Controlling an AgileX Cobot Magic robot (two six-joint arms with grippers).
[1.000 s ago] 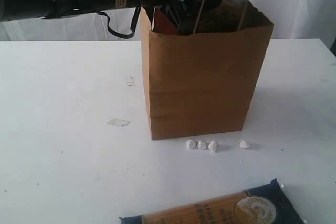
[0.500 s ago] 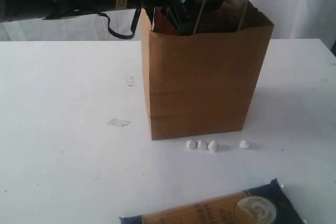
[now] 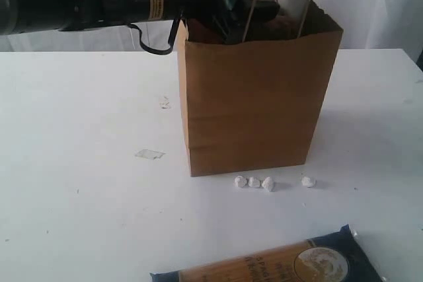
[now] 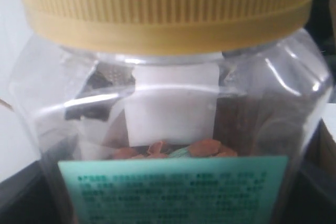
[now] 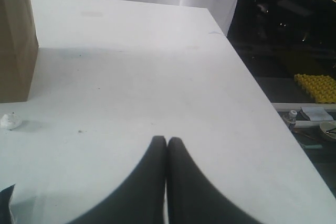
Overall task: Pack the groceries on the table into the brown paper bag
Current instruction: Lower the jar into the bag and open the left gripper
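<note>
Right jaws closed, wrist-view only; left jaws clasp jar (image 4: 168, 108) at bag (image 3: 258, 97).

One bag (image 3: 254, 97) is standing on one table (image 3: 79, 216). Four pebbles (image 3: 254, 181) are lying there, along with one packet (image 3: 284, 265) and one small flat scrap (image 3: 149, 154). One jar (image 4: 168, 129) is showing, wearing one lid (image 4: 168, 9) and one green label (image 4: 173, 190).
</note>
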